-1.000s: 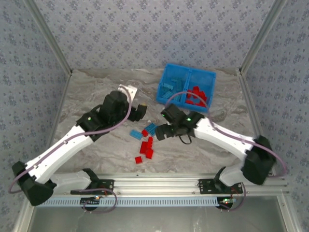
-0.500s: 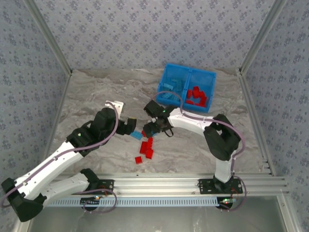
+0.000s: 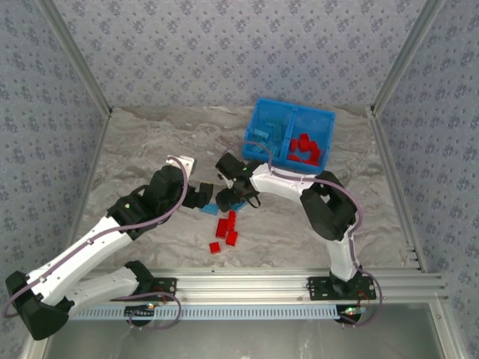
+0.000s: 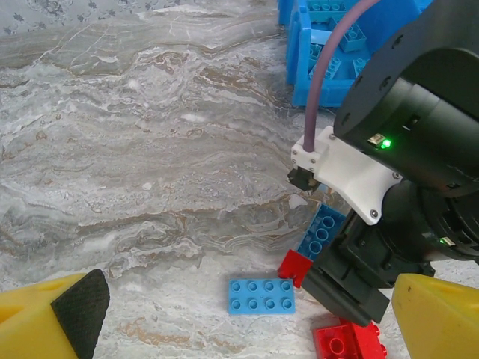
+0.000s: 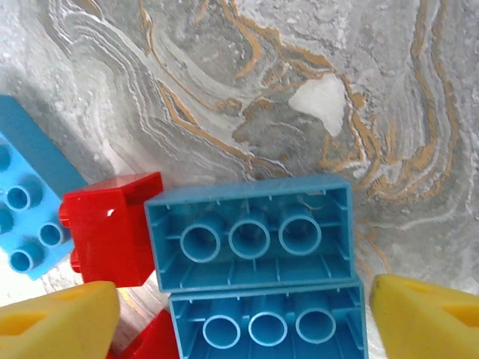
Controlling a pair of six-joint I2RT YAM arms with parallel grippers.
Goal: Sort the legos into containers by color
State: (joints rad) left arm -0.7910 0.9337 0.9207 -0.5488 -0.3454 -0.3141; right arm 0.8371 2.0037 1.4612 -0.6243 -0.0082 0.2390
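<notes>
In the top view the left gripper and the right gripper are facing each other nose to nose near the middle of the frame, the right one hanging low over loose legos on the marbled table. The blue bin is sitting at the upper right. Its left compartment is holding light blue pieces and its right compartment is holding red ones. A red cluster is lying just below the grippers, with a lone red brick lying apart, lower in the frame.

In the left wrist view the left gripper's yellow fingers are standing wide apart at the bottom corners, gripping nothing. A flat blue brick is lying studs-up between them.

In the right wrist view the right gripper's yellow fingers are also standing apart at the bottom corners. They are straddling the lower upturned blue brick without clamping it: the right-hand finger is sitting just beside its edge and the left-hand one is standing clear. The upper upturned blue brick is lying against it, a small red brick is touching that one's left end, and a studs-up blue piece is lying at the left edge
</notes>
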